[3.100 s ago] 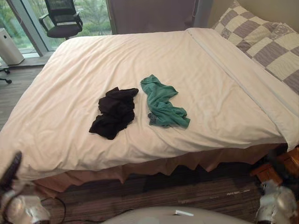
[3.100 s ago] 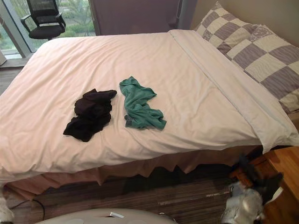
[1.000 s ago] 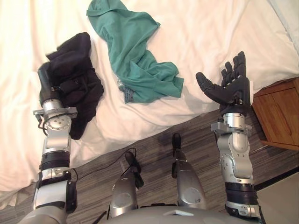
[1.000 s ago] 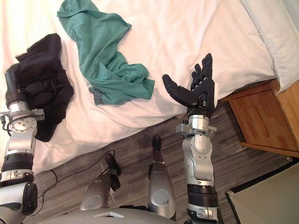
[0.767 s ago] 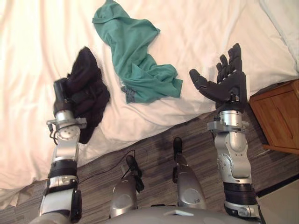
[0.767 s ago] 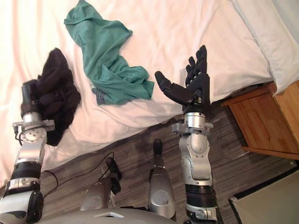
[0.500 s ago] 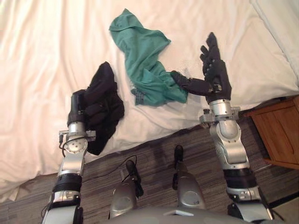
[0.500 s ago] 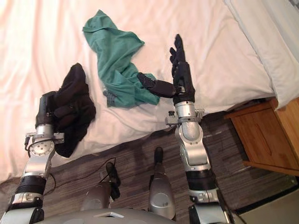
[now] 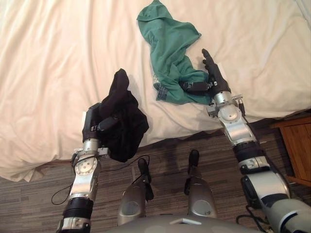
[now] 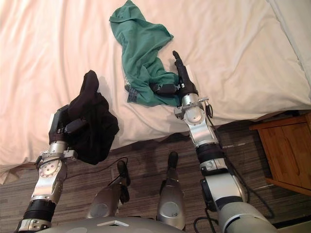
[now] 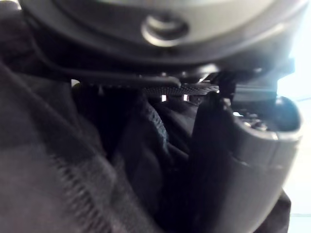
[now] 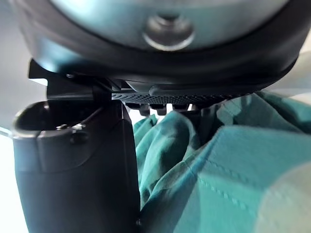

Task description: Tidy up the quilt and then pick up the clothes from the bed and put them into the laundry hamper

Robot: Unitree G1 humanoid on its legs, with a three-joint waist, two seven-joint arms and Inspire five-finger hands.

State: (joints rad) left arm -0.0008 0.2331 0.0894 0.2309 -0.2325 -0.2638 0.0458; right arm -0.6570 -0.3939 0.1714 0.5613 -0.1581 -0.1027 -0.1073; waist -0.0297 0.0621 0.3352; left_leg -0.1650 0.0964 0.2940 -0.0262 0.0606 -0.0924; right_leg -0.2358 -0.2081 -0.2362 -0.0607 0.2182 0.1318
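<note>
1. The left hand (image 9: 95, 124) grips the bunched black garment (image 9: 124, 121), raised at the near edge of the bed (image 9: 58, 58); clench it firmly.
2. The right hand (image 9: 214, 80), fingers straight, rests on the green garment (image 9: 170, 43) lying on the bed; curl deep into its folds before lifting.

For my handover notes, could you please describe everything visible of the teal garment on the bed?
The teal garment is soft cloth, crumpled in a long twisted heap on the white quilt, near its front edge. A greyish patch shows at its near hem. The right hand, fingers straight, rests against its near end, thumb lying on the folds.
</note>
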